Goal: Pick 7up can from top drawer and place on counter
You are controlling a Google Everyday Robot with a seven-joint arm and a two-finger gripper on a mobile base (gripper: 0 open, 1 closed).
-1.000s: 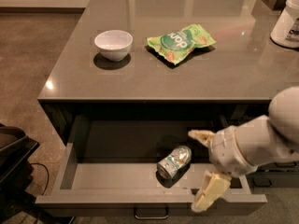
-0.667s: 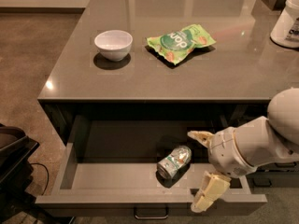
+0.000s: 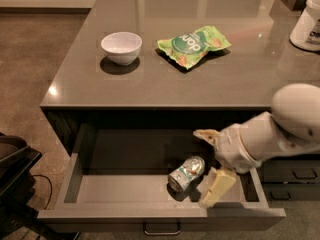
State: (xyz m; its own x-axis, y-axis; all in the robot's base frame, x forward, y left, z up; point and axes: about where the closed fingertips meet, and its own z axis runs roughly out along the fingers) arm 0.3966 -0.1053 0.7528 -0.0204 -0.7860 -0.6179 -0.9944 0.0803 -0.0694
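So here's my feed right now. The top drawer [image 3: 74,180] is pulled all the way out under the worktop [image 3: 150,86], and the 7up can [image 3: 186,173] is lying on its side on the drawer floor, right of the middle and close to the front wall, with its top pointing toward the front-left.

The pincer [image 3: 211,161] is above the drawer at the right end, reaching in from the right. It's released, with the fingers spread wide: one finger [image 3: 205,134] sits up near the back of the drawer and the other [image 3: 218,186] is toward the front wall. The can is just left of the gap between them, not gripped. The lower finger is just right of the can in my view, not touching it.

On the worktop there's a white bowl [image 3: 121,46] toward the left, a green snack bag [image 3: 193,45] near the middle, and a white container [image 3: 307,20] at the far right edge. The drawer's thin handle [image 3: 161,230] shows at the bottom.
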